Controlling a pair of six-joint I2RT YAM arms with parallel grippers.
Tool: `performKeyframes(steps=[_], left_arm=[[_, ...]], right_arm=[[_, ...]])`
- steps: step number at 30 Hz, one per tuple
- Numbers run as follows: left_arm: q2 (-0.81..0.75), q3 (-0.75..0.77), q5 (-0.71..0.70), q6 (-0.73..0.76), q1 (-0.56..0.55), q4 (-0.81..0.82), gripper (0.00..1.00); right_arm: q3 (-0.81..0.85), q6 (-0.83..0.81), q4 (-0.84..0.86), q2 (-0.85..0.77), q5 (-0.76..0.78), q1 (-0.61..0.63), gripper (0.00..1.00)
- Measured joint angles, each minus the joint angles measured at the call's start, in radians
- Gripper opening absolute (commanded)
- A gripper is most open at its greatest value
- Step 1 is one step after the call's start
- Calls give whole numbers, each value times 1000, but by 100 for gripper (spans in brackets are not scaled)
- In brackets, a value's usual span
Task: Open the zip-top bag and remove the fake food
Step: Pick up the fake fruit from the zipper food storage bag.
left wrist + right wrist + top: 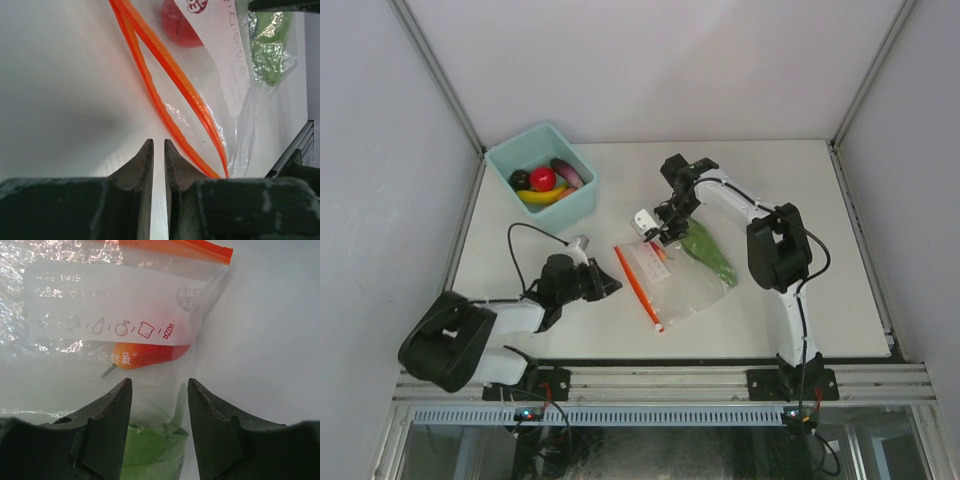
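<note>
The clear zip-top bag (685,285) lies flat mid-table, its orange zip strip (638,288) along its left edge. In the left wrist view the strip (165,59) splits into two separated tracks. Fake food inside: a green leafy piece (708,250) (150,450) and an orange-red pepper-like piece (150,354) (177,27). My left gripper (610,286) (159,141) sits just left of the strip, all but shut, with only bare table in the slit. My right gripper (663,232) (159,381) stands open over the bag's far end, astride the green piece.
A light teal bin (575,205) at the back left holds a banana (542,196), a red apple (542,178), an eggplant (566,172) and a dark round piece (520,179). A metal rail (660,380) runs along the near table edge.
</note>
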Motion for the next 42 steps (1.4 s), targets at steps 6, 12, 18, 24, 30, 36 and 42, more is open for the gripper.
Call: performKeyframes(steps=[6,12,18,24,30,36,42], left_arm=[[165,29,30,-42,-23,152,18],[232,71,48,-68,-47,246,29],[295,127,47,-74,-54,280,49],[306,134,31,-66,-54,282,62],[306,134,22,-47,-56,296,64],[306,134,21,-21,-70,303,68],[321,134,10,21,-87,318,72]], right_arm=[[42,-22,-24,48,10,9,44],[55,-42,-52,76,17,16,39],[55,-50,-73,84,21,42,33],[50,-54,-79,84,20,74,27],[40,-53,-90,84,7,95,17],[40,-35,-107,84,-10,103,5],[34,-24,-121,84,-34,106,2]])
